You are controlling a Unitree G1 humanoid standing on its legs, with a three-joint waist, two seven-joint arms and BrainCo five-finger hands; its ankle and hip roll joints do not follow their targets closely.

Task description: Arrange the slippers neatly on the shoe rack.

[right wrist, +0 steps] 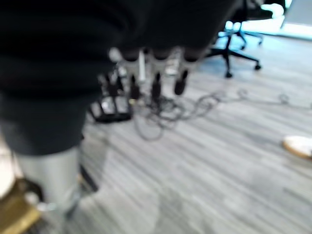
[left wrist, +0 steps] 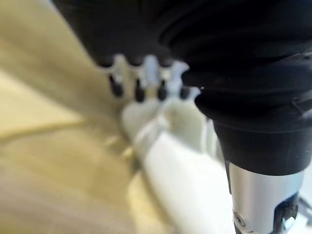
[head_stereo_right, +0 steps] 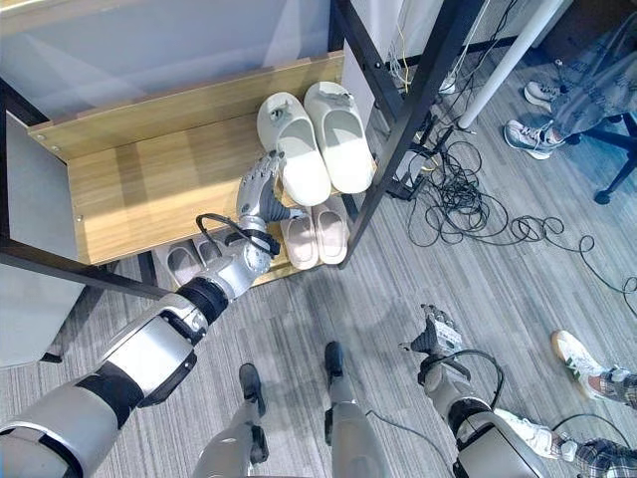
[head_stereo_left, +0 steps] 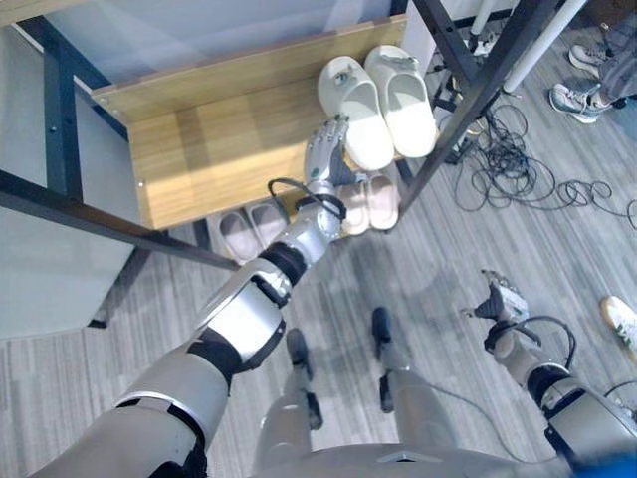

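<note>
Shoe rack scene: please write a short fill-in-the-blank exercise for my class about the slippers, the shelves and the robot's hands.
1. The pair of white rubber slippers lies on the ____ wooden shelf of the black-framed shoe rack.
2. The ____ hand reaches beside the white pair, fingers straight.
3. The pair of pale pink slippers sits on the ____ shelf.
4. The right hand hangs over the grey ____.

Missing words: upper; left; lower; floor

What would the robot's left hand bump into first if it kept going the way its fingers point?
Probably the nearer white slipper. The left hand has straight fingers at that slipper's side, pointing along the wooden shelf, though how high they hover is hard to judge.
</note>
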